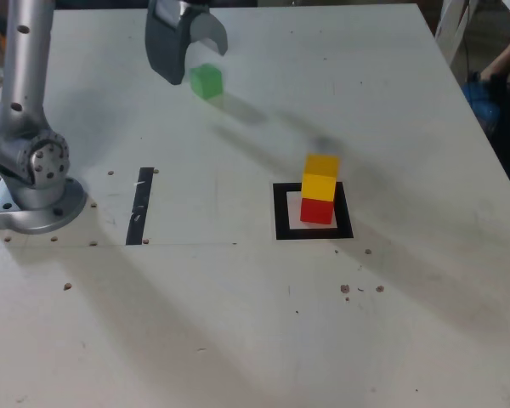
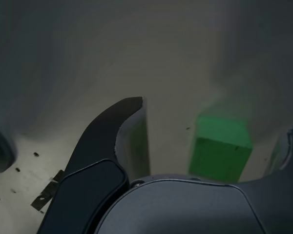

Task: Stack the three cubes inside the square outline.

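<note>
The yellow cube sat on the red cube inside the square outline, awaiting a third, so beyond them the gripper hung open-jawed above the green cube, apparently to grasp it.

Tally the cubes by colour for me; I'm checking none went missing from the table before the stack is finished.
Red cube: 1, in the square outline
Yellow cube: 1, on top of the red one
Green cube: 1, apart on the table, by the gripper
Total: 3 cubes
</note>
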Tool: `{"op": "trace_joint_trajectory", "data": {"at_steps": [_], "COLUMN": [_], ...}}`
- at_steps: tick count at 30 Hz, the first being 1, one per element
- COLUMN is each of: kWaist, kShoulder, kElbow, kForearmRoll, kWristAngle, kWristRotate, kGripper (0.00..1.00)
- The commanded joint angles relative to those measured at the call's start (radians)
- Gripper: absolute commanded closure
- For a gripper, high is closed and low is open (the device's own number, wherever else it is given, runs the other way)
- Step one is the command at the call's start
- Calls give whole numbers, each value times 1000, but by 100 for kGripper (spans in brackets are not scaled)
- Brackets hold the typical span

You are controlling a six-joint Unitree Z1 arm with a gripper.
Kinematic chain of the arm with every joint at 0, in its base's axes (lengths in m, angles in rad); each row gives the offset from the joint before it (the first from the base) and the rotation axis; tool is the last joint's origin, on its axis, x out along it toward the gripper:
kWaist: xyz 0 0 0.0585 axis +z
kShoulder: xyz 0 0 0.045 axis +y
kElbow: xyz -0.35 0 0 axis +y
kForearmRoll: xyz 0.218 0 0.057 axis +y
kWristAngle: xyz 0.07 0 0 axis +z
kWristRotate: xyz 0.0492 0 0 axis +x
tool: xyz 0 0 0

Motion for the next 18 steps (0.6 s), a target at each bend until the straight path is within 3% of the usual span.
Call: {"op": "trace_joint_trajectory", "data": {"at_steps": [1,8,14,18], "kWaist": [-1,-10,-23,-29], "kShoulder": [16,49,52,53], "kElbow": [-8,-23,-17,-10], "kForearmRoll": [-5,-4,-23,-48], "kWristAngle": [0,-6,-25,-30], "kWristRotate": [2,2,1,1], "kGripper": [10,17,34,40]}}
